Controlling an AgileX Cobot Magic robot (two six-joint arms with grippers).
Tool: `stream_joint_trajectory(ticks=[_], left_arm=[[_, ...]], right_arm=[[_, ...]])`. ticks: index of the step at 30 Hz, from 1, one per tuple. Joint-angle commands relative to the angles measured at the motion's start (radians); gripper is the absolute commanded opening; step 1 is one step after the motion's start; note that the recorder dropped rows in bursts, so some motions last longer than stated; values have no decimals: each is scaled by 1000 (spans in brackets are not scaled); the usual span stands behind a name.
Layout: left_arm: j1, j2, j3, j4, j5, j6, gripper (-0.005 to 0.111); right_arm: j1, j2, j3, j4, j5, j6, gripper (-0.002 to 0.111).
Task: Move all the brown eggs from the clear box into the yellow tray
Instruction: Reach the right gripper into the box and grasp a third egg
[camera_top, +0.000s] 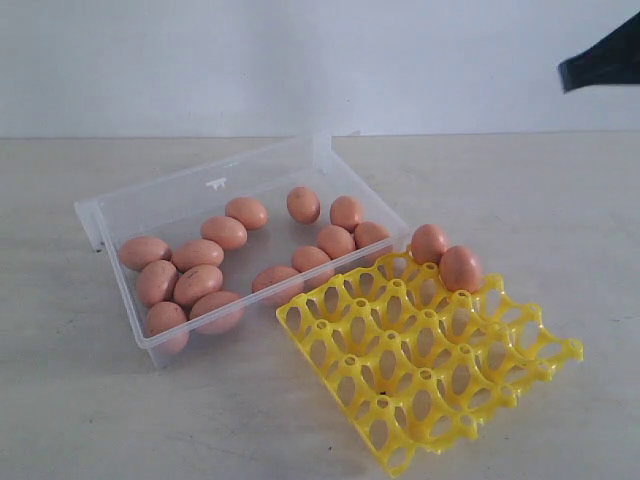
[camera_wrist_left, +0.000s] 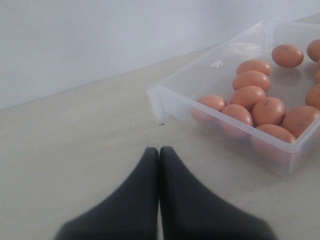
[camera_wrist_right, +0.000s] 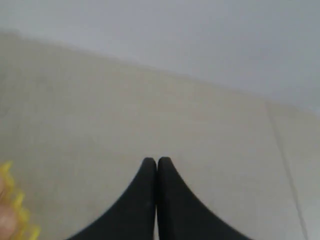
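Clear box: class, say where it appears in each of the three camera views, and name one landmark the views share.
Exterior view: clear box left of centre on the table, its near side by the yellow tray.
Left wrist view: beyond the left gripper, brown eggs inside.
Right wrist view: not in it; only the right gripper and a tray corner.
Shared landmark: the line where table meets white wall.

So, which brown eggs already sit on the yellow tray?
The two brown eggs at the yellow tray's far corner; every other egg lies inside the clear box.
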Motion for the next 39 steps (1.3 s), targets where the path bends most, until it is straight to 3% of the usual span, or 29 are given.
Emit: stream_joint_trajectory(ticks=[1,3,4,6,13,17,19,22,23,26,28,33,39], left_arm=[[1,-2,-1,-8,-8,0,-4],[1,-2,-1,-8,-8,0,-4],[1,-2,-1,-8,-8,0,-4],[1,-2,-1,-8,-8,0,-4],[1,-2,-1,-8,-8,0,-4],[1,-2,-1,-8,-8,0,-4],[1,-2,-1,-8,-8,0,-4],[1,-2,-1,-8,-8,0,-4],[1,-2,-1,-8,-8,0,-4],[1,-2,-1,-8,-8,0,-4],[1,-2,-1,-8,-8,0,-4],[1,-2,-1,-8,-8,0,-4],[1,-2,-1,-8,-8,0,-4]], right_arm=[[5,186,-233,671,210,-665,0],[14,246,-335,901,244,-837,0],[41,306,-440,1113,270,-965,0],[79,363,-524,1224,284,-1023,0],[258,623,-761,1233,402,-1032,0],[353,779,-782,1174,343,-1230,0],[368,833,-782,1163,358,-1237,11],[378,887,-782,1156,376,-1235,51],[382,890,-782,1142,348,-1228,57],[382,886,-782,1089,223,-1138,53],[382,888,-782,924,144,-911,52],[380,905,-782,484,235,-394,52],[378,907,-782,461,310,-378,52]])
